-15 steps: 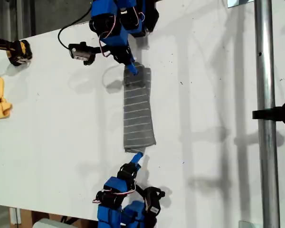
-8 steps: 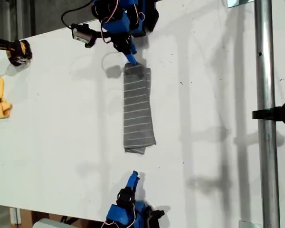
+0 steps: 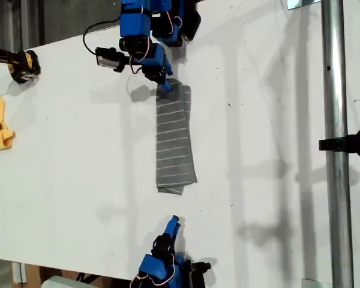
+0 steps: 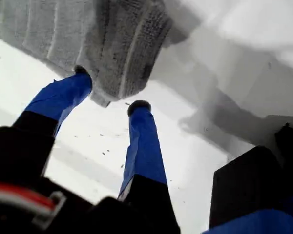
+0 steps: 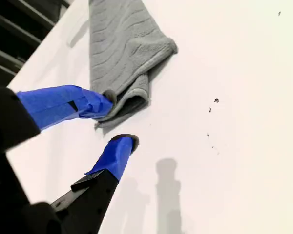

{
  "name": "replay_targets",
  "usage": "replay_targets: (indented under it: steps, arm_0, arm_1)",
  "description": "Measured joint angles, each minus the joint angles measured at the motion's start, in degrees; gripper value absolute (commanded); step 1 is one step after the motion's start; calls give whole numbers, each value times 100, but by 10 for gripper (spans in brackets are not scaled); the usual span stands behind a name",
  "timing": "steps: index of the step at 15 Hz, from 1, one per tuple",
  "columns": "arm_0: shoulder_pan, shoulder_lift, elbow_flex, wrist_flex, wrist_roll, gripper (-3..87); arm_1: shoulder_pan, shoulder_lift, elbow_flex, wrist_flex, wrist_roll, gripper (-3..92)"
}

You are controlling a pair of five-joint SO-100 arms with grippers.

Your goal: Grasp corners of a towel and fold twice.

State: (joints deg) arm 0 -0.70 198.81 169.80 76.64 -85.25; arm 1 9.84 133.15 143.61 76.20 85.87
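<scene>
My first gripper [image 4: 110,87] stands spread around an end corner of the towel [image 3: 175,138]. My second gripper [image 5: 118,119], spread and empty, hangs short of the other end. The towel lies as a folded strip mid-table [image 3: 258,150]; likely soft and limp (pinch all corner layers).

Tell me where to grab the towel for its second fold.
Probably take the towel by the corner of its short end at my first gripper, pinching all layers. Come in low along the strip from the exterior view's top: that end lies flat, facing the open jaws.
</scene>
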Motion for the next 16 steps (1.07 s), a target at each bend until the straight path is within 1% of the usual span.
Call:
replay_targets:
  steps: [1,2,4,6,10,12,13,14,15,16]
  arm_0:
    - [26,0,9,0,-18,128]
    - [62,0,9,0,-35,128]
    - [149,0,9,0,-123,127]
    - [176,0,9,0,-149,127]
    - [229,0,9,0,-167,128]
    - [264,0,9,18,-220,132]
    - [264,0,9,18,-229,134]
    - [264,0,9,18,-229,135]
    - [264,0,9,18,-229,136]
    - [264,0,9,18,-229,136]
  arm_1:
    - [123,-729,-149,-422,-26,208]
    - [211,-1362,-290,-580,-26,208]
    - [325,-2180,-475,-598,-35,208]
    - [334,-2540,-686,-571,-35,208]
    - [272,-3639,-1916,-703,-369,208]
    - [193,-3902,-2215,-940,-466,174]
    - [202,-3902,-2215,-1090,-545,79]
    - [167,-3902,-2215,-1248,-633,8]
    - [123,-3885,-2180,-1415,-729,26]
    - [88,-3832,-2109,-1617,-729,18]
